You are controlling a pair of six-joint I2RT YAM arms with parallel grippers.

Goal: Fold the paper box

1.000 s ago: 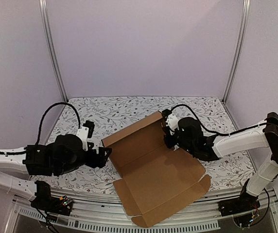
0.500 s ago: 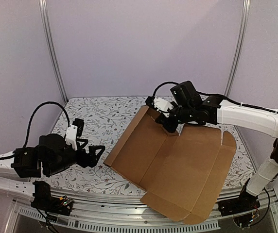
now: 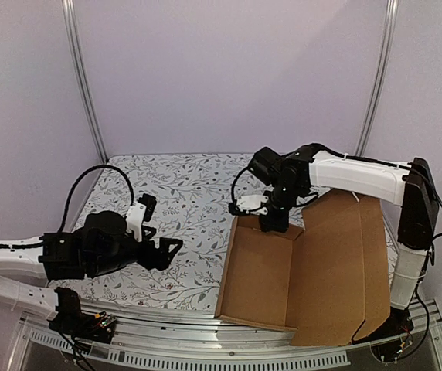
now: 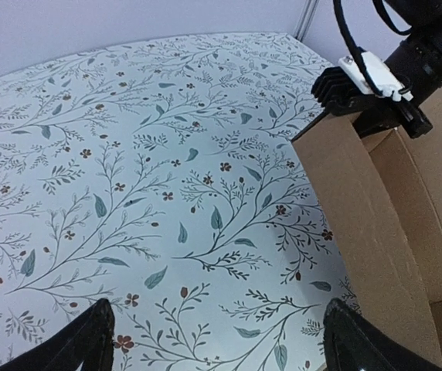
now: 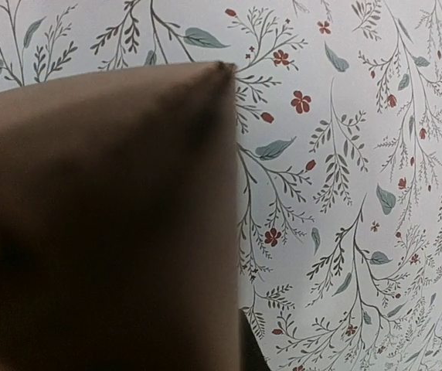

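Observation:
The paper box (image 3: 314,270) is a brown cardboard sheet with creased panels, held up steeply at the right of the table. My right gripper (image 3: 273,220) is shut on its upper left edge; in the left wrist view the right gripper (image 4: 368,97) sits on that same edge of the paper box (image 4: 375,224). In the right wrist view the cardboard (image 5: 97,224) fills the left and hides the fingers. My left gripper (image 3: 173,253) is open and empty, well above the table, left of the box and apart from it. In its own view the left gripper (image 4: 221,348) frames bare cloth.
The table (image 3: 182,185) has a floral-patterned cloth. Lilac walls with metal posts (image 3: 82,77) close in the back and sides. The box's lower edge reaches over the table's near rail (image 3: 205,340) at the right.
The right arm has turned the sheet it holds and swung it to the right, so it now sits squarer to the table's edges. The left gripper is off the sheet's left corner and stays open.

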